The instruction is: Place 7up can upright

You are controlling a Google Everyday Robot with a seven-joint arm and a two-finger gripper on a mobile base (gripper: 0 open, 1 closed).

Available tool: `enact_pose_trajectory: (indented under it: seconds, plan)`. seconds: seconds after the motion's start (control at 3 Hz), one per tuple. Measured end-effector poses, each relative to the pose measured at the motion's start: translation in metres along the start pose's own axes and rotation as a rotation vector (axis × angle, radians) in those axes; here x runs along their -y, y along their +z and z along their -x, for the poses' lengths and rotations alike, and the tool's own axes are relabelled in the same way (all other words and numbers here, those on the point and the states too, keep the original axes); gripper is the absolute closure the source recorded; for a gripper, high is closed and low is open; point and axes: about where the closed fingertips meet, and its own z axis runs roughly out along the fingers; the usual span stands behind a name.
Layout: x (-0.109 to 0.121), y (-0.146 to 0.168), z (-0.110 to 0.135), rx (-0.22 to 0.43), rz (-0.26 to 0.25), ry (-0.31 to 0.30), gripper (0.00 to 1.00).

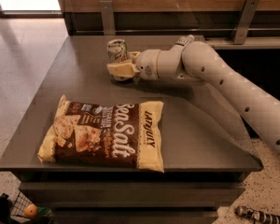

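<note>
The 7up can (116, 50), silvery with a pale green-and-white label, stands upright near the far middle of the dark grey table (196, 125). My gripper (115, 62) reaches in from the right on a white arm and is opening around the can. Its tan near finger (120, 71) covers the can's lower part. The far finger is mostly hidden behind the can.
A large brown-and-cream chip bag (105, 133) lies flat at the table's front left. A wooden wall with metal brackets (107, 16) runs behind the table. A dark bottle (259, 215) lies on the floor at the lower right.
</note>
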Motion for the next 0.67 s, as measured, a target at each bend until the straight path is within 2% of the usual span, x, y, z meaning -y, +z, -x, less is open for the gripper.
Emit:
enact_pose_trajectory:
  seconds: [0.33, 0.67]
  plan:
    - [-0.0001, 0.0001, 0.0000, 0.000, 0.000, 0.000, 0.16]
    - [-0.0020, 0.0027, 0.0002, 0.000, 0.005, 0.000, 0.00]
